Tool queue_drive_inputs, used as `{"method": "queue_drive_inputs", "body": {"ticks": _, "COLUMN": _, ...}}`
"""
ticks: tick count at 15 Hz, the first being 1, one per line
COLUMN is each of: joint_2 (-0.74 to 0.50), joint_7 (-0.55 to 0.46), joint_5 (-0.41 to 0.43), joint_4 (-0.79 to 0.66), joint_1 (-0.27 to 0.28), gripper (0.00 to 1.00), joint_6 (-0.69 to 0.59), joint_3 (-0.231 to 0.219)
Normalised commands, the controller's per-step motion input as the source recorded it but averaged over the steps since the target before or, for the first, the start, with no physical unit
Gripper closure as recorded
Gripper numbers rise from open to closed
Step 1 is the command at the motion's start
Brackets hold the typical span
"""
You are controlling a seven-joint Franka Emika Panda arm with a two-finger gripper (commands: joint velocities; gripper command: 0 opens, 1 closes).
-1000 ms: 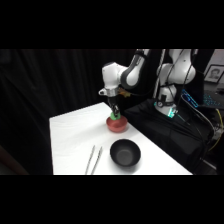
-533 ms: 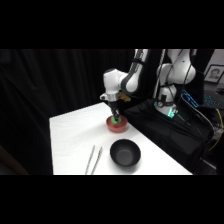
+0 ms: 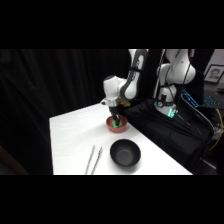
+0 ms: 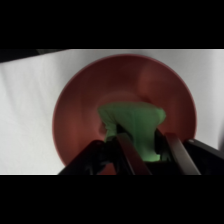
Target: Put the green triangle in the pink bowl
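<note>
triangle [image 4: 134, 121] in small bowl [image 3: 116, 126], big bowl [image 3: 125, 152] nearer, tongs [image 3: 93, 159] left.

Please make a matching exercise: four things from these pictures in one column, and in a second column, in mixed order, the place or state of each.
Things:
1. green triangle
2. pink bowl
3. black bowl
4. metal tongs

Places:
A. stands empty at the table's near side
B. lies flat, left of the black bowl
C. between the gripper's fingers, inside a bowl
D. directly under the gripper, at the table's far side

Pairs: 1-C, 2-D, 3-A, 4-B
</note>
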Motion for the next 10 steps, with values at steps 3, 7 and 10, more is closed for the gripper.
{"method": "queue_drive_inputs", "body": {"ticks": 3, "joint_2": 0.03, "joint_7": -0.04, "joint_5": -0.038, "joint_4": 0.06, "joint_1": -0.041, "gripper": 0.11, "joint_6": 0.05, "joint_3": 0.009}}
{"method": "queue_drive_inputs", "body": {"ticks": 7, "joint_2": -0.15, "joint_7": -0.02, "joint_5": -0.129, "joint_4": 0.00, "joint_1": -0.027, "gripper": 0.00, "joint_6": -0.08, "joint_3": -0.038}}
{"method": "queue_drive_inputs", "body": {"ticks": 10, "joint_2": -0.34, "joint_7": 0.01, "joint_5": -0.206, "joint_4": -0.06, "joint_1": -0.004, "gripper": 0.00, "joint_6": -0.22, "joint_3": -0.085}}
